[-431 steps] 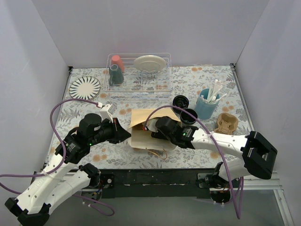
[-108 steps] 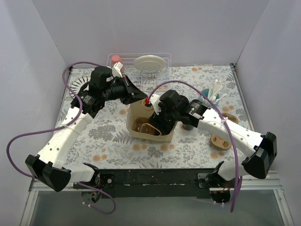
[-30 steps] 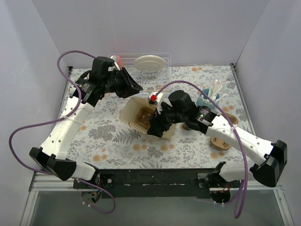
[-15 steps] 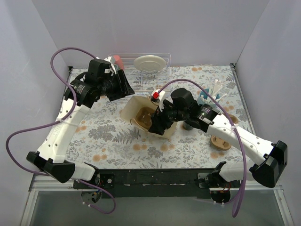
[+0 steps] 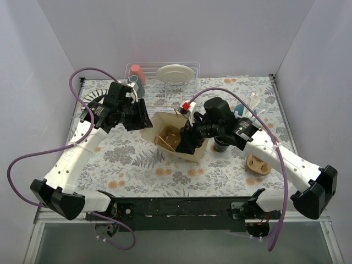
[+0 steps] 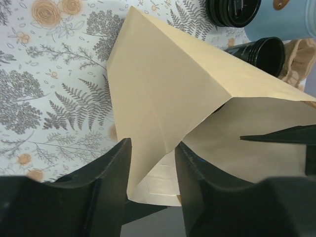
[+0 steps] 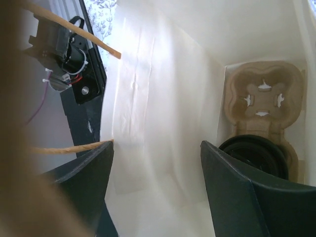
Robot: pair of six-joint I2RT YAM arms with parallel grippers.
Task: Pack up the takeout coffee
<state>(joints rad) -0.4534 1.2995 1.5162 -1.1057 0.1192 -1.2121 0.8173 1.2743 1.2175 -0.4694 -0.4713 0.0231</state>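
Where overhead fails, lidded cup (image 6: 232, 9) shows.

Soft, even light fills the overhead view, with faint short shadows. The right wrist view blows out white on the bag (image 7: 148, 98) toward 12 o'clock; a brown out-of-focus smear covers 9 o'clock. The left wrist view is sharp and evenly lit.

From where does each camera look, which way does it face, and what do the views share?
Top external: above, behind the bases, facing down on the table; left arm, right arm show.
Left wrist: beside the paper bag, facing its outer side; left claw astride its edge.
Right wrist: above the bag's mouth, facing the cup carrier; right claw open.
Shared: the bag.
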